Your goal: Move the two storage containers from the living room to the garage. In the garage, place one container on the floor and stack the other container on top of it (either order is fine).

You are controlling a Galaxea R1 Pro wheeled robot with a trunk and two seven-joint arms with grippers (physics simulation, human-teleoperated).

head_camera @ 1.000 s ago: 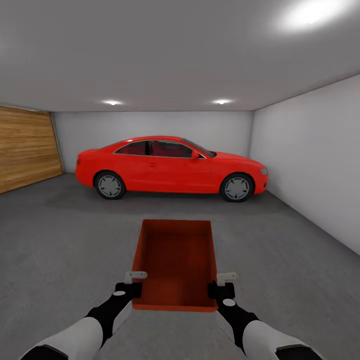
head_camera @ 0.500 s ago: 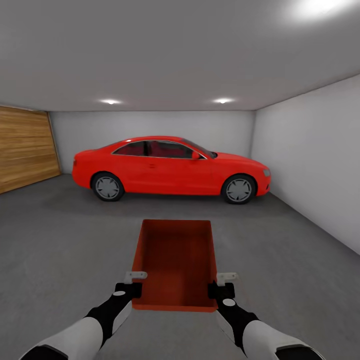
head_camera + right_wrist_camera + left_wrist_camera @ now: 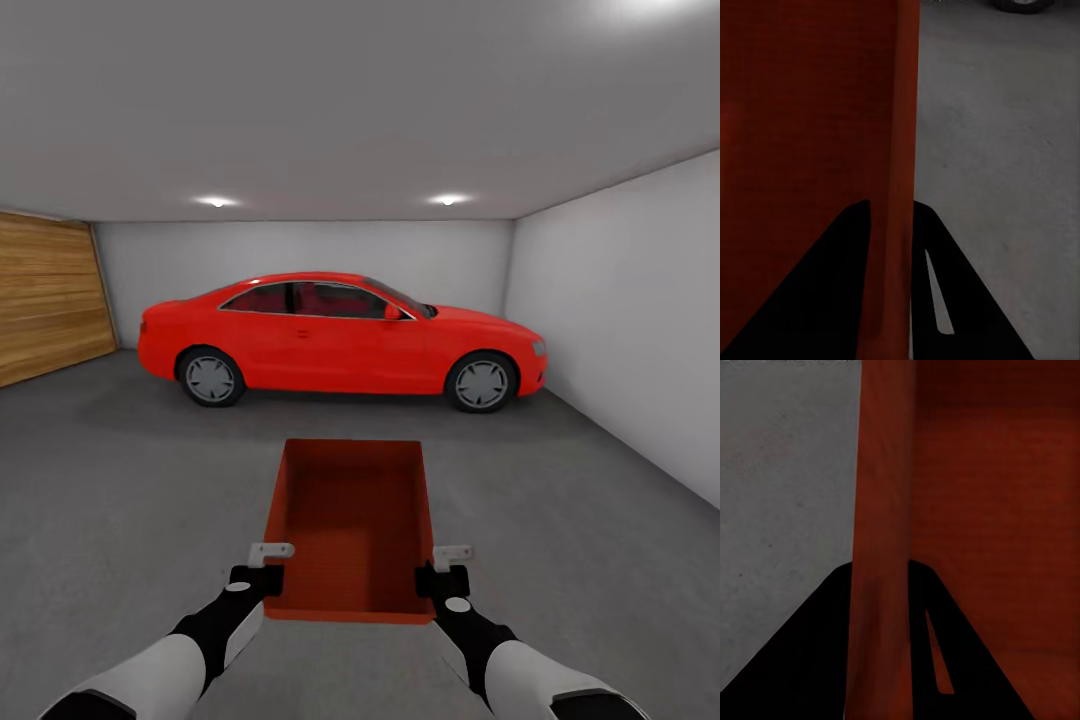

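the robot stands in the garage, facing a red coupe parked side-on against the far white wall. a wood-plank garage door closes the left side. two recessed ceiling lights glow above the car.

one orange-red storage container is carried in front of the robot, above the dark grey concrete floor, held level with its open top up and its long axis pointing toward the car. its interior is bare. the container is well apart from the car.

the left gripper grips the near end of the container's left long wall. in the left wrist view the orange-red wall runs between the two dark fingers, one finger outside over the grey floor, the other inside the bin; the jaws are clamped on that wall.

the right gripper grips the near end of the right long wall in the mirror position. in the right wrist view the wall passes between the dark fingers, one finger inside the bin and one outside over the concrete; the jaws are clamped on the wall. a car wheel shows at the edge of that view.

both forearms extend forward symmetrically, white sleeves ending in black wrists.
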